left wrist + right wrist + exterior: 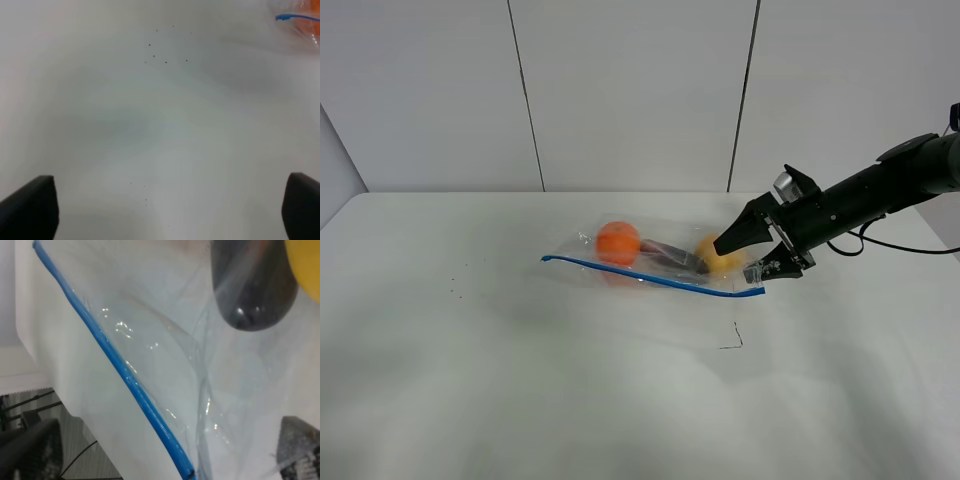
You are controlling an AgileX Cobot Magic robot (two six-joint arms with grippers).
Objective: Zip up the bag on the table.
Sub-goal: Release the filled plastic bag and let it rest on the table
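From the high camera the bag (655, 262) lies on the white tabletop (520, 380) with the right tool (752, 255) spread open at its zip-strip end, gripping nothing; the left wrist view shows the left tool (170, 210) wide open and empty, well away from the bag; the right wrist view shows the blue strip (115, 365) between parted fingers.

— Where does the bag (655, 265) lie?
— On the tabletop (520, 380), centre of the frame; orange (618, 243) inside at its left, eggplant (672, 256) in the middle, pear (716, 255) at its right.
— And the right claw (752, 256)?
— At the bag's right end, beside the pear; zip strip (650, 277) along the bag's near edge.
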